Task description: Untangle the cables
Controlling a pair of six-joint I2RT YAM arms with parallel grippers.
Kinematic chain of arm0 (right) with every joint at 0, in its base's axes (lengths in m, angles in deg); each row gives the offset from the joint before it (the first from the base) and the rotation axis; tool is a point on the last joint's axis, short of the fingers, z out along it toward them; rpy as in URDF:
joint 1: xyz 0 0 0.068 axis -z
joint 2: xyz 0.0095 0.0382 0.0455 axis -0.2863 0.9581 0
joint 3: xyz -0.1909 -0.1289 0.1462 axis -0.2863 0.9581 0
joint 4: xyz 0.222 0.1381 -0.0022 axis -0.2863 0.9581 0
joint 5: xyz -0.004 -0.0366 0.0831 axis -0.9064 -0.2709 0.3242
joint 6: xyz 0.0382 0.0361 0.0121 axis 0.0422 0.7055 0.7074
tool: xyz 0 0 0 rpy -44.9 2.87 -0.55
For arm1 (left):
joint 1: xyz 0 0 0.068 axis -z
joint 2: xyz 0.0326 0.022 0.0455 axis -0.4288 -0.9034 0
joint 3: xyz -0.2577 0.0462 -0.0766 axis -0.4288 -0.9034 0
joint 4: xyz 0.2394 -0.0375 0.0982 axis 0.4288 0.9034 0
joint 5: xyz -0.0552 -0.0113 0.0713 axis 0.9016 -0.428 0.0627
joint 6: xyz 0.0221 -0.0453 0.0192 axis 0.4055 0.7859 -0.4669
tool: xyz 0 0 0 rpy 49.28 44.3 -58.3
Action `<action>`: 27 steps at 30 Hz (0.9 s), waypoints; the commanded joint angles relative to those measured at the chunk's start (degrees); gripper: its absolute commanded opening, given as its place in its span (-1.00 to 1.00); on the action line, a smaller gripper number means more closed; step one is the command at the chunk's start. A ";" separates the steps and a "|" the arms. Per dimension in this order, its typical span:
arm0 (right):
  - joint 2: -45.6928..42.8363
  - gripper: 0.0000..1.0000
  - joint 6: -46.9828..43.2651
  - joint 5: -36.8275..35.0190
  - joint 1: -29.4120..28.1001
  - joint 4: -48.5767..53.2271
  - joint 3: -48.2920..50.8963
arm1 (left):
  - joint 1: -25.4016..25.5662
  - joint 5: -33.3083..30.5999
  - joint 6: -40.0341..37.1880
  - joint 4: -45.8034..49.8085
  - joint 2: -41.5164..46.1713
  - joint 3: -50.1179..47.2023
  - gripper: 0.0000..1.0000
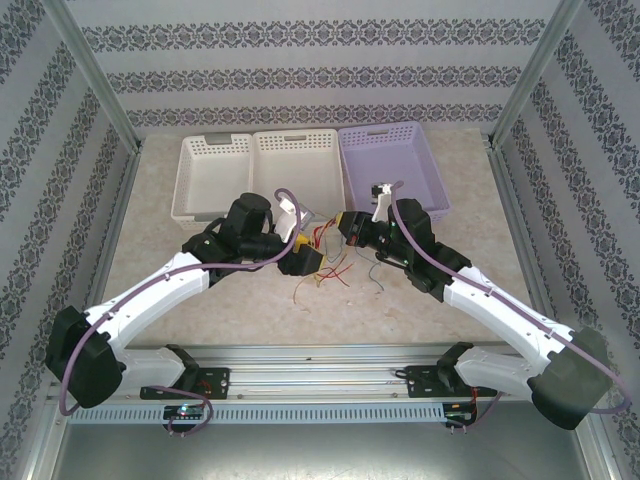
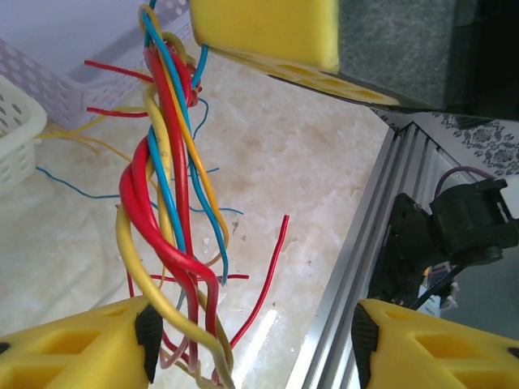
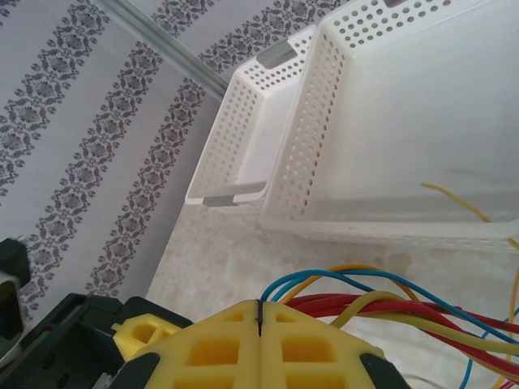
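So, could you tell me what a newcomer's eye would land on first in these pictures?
The twisted rope of red, yellow and blue cables in the left wrist view comes first, running from the shut right fingers at the top down past the open left fingers. Behind, two white baskets and a lilac basket line the far edge of the table.
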 commanded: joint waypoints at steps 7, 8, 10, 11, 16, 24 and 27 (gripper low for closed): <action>-1.19 -1.00 -0.76 3.73 -0.12 -2.33 -2.32 | 0.75 0.42 -0.25 -0.82 -0.66 0.06 -0.53; -1.21 -1.00 -0.68 4.13 -0.14 -2.35 -2.38 | 0.79 0.51 -0.24 -0.77 -0.70 0.17 -0.68; -1.36 -1.00 -0.84 4.52 -0.13 -1.91 -2.63 | 0.75 0.68 -0.24 -0.70 -0.84 0.16 -0.93; -1.48 -1.00 -0.94 4.53 -0.08 -1.48 -2.72 | 0.74 0.69 -0.22 -0.77 -0.79 0.23 -1.00; -2.19 -1.00 -1.29 5.14 0.00 -0.85 -2.46 | 0.70 1.34 0.00 -1.12 -0.49 0.08 -1.00; -6.10 -0.04 -4.88 10.63 0.80 2.00 -0.19 | 0.67 -1.42 0.35 -2.24 2.01 -1.09 -1.00; -7.44 0.17 -6.44 13.51 0.72 3.12 0.76 | 0.57 -1.73 0.70 -2.43 1.83 -0.99 -1.00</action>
